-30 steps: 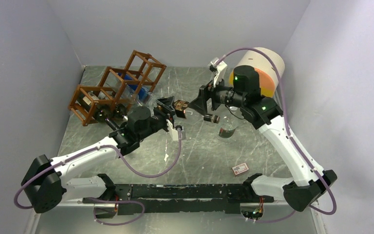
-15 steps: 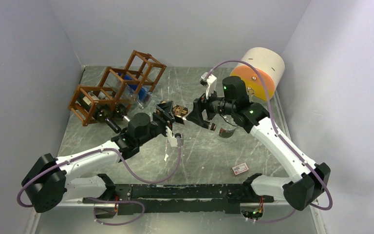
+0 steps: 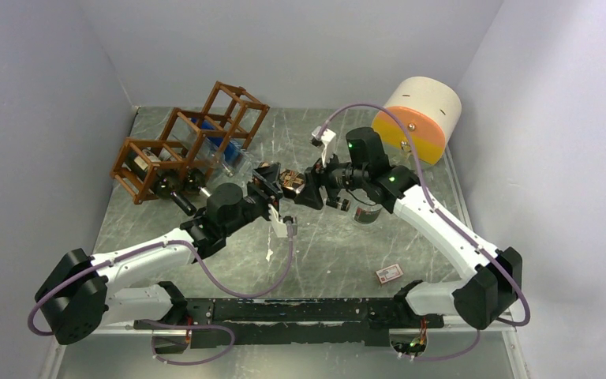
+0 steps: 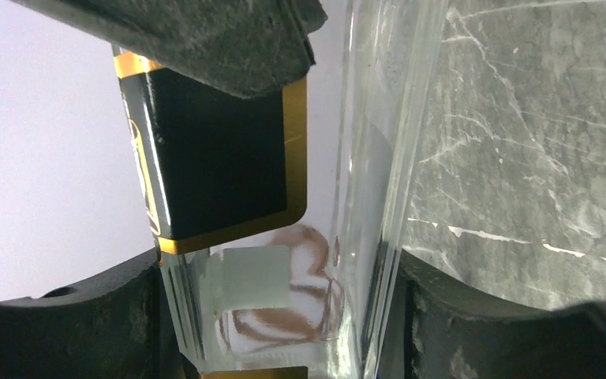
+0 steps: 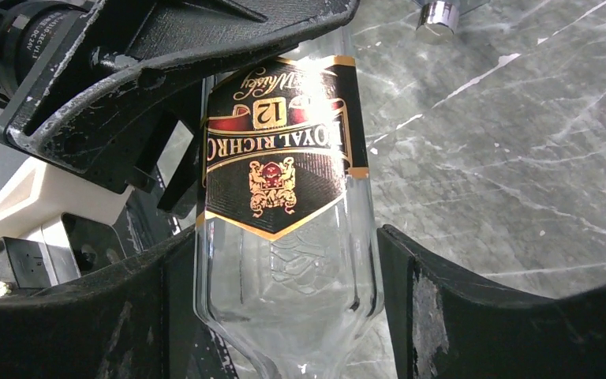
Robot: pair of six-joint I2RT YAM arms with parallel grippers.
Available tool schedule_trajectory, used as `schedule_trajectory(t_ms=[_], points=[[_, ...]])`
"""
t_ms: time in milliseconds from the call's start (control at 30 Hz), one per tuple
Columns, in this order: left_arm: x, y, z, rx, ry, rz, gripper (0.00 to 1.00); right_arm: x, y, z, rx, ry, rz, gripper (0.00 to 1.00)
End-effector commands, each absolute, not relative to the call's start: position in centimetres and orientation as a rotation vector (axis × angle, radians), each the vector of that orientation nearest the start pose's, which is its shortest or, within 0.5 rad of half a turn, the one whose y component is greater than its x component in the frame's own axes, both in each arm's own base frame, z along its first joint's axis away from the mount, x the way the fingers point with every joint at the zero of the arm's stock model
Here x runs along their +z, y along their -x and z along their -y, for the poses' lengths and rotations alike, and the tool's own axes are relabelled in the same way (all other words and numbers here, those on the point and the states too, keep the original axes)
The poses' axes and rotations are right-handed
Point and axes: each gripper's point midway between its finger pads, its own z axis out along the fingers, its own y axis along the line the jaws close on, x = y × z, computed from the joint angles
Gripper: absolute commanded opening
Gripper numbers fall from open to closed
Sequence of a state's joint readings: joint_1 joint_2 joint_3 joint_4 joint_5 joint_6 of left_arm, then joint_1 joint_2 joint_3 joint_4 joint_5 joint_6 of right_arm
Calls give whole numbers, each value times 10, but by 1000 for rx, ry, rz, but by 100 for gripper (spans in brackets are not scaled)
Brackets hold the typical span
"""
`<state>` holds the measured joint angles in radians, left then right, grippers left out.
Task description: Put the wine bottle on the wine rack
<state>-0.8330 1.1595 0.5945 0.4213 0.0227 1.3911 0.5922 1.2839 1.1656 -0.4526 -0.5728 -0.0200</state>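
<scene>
The wine bottle (image 3: 290,179) is clear glass with a black and gold label and is held off the table between both arms. My left gripper (image 3: 272,181) is shut on its body; the left wrist view shows the fingers (image 4: 63,324) pressed on both sides of the glass (image 4: 229,174), around my left gripper's midpoint (image 4: 280,316). My right gripper (image 3: 312,185) is closing on its shoulder (image 5: 284,260), with a finger (image 5: 473,308) at each side of my right gripper's midpoint (image 5: 284,316). The wine rack (image 3: 181,146), a reddish-brown lattice, stands at the back left.
The rack's cells hold other bottles, one of them blue (image 3: 215,136). A cream and orange cylinder (image 3: 414,118) stands at the back right. A clear bottle with a dark label is under my right arm. A small red and white box (image 3: 390,273) lies near the front right.
My right arm has swung left and down from beside the cylinder and its jaws are closing round the bottle's shoulder. My left gripper has kept hold of the bottle, barely moving.
</scene>
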Motion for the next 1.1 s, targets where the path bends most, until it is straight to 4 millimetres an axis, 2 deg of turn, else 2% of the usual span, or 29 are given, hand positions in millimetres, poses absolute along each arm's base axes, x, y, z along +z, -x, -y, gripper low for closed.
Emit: schedule_trajectory(t_ms=[0,133,200,233,300,400,600,767,833,900,967,1000,1067], points=[[303,-296,274,422,-1356,-647,7,243,-246,-285,952,995,-1919,68],[305,-297,274,398,-1345,-667,7,243,-248,-282,927,977,-1923,43],[307,-296,276,366,-1333,-682,7,242,-250,-280,907,962,-1928,39],[308,-295,277,351,-1335,-693,7,243,-250,-279,904,958,-1925,41],[308,-297,277,340,-1337,-715,7,244,-248,-278,905,963,-1923,60],[307,-298,277,346,-1342,-721,7,243,-246,-277,905,962,-1924,71],[305,-301,278,323,-1351,-762,7,231,-242,-276,912,980,-1969,73],[304,-304,279,262,-1350,-813,7,231,-246,-275,890,964,-1971,67],[304,-305,278,262,-1348,-816,8,235,-247,-275,892,957,-1953,54],[303,-305,279,251,-1351,-829,10,241,-247,-277,899,947,-1936,34],[302,-305,279,239,-1352,-843,17,246,-249,-277,895,933,-1922,13],[303,-305,279,230,-1350,-851,27,249,-251,-277,889,921,-1917,2],[300,-303,279,206,-1355,-872,53,258,-256,-274,864,882,-1904,0]])
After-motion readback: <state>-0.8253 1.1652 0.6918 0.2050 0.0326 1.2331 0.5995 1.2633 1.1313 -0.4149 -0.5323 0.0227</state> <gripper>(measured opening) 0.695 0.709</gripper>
